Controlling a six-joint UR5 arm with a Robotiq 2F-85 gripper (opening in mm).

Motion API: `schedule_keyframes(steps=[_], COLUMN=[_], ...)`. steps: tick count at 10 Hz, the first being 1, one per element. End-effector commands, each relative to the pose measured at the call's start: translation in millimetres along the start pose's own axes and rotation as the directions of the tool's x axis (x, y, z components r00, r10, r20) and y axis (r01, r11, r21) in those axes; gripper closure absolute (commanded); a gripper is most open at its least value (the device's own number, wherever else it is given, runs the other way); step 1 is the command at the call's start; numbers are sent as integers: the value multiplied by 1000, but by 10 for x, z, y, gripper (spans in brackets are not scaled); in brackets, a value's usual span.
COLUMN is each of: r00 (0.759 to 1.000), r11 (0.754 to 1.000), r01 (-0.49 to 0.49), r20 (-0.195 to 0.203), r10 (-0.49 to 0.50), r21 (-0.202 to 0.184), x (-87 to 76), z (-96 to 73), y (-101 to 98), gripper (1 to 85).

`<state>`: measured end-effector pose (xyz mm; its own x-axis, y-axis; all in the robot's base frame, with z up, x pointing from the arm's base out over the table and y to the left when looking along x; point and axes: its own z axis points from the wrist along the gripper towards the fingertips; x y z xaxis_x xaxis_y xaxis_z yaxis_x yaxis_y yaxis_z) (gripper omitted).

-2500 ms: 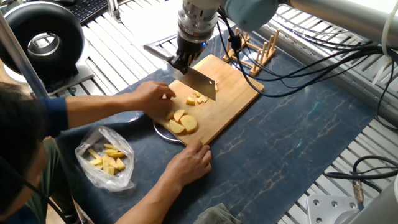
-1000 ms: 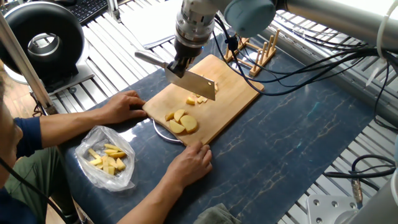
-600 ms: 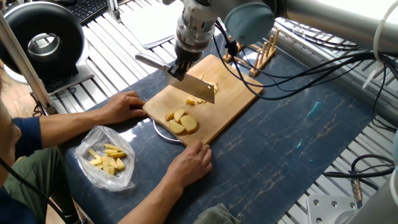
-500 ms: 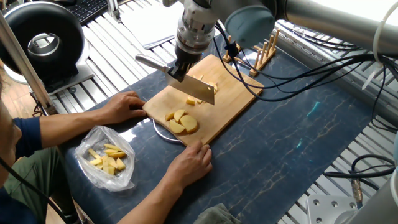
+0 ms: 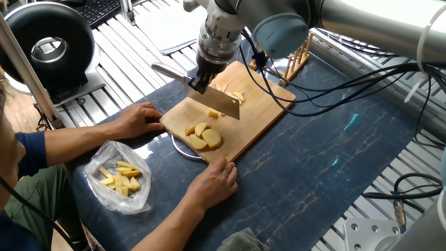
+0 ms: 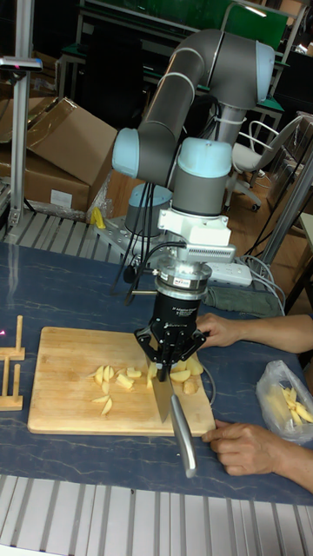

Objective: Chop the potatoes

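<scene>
Plastic bag (image 5: 118, 183): sitting at the left on the worktop (image 5: 334, 167), holding yellow pieces blurred by the clear film; in the tall fixed view the frame edge is cutting it off.

Person's hands: one (image 5: 139, 120) resting flat at the left edge of the cutting board (image 5: 261, 115), the other (image 5: 212, 183) pressing at its near edge. The person's body is running out of frame at the left.

Metal ring (image 5: 182, 149): showing as a curved rim under the board's corner, the rest hidden.

Potatoes (image 5: 203, 136): lying on the board. A cluster of rounded slices is sitting near the person's side; smaller cut bits (image 5: 235, 97) are lying further along, partly screened by the blade in the fixed view. In the tall fixed view the pieces (image 6: 114, 382) are spreading to both sides of the blade.

Knife (image 5: 212, 100): blade standing edge-down over the board between the two groups, handle sticking out past the board's long side. Whether the edge is touching the wood cannot be told.

Hand (image 6: 168, 363): fingers clamped on the knife where handle meets blade, the arm rising above it.

Wooden rack (image 5: 286, 59): standing beyond the board, partly hidden behind the arm and cables.
</scene>
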<state>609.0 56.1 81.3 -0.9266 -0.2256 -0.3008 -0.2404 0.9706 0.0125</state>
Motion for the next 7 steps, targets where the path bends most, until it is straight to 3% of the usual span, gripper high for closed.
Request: schedule_keyframes(steps=[1,7], r00=[1000,1000], r11=[1000,1000], r01=[-12,-18], r20=[11,19], r10=[12,19], r21=[-10,-20], x=[-15,-3], z=[14,33], y=[4,16], gripper=[847,847])
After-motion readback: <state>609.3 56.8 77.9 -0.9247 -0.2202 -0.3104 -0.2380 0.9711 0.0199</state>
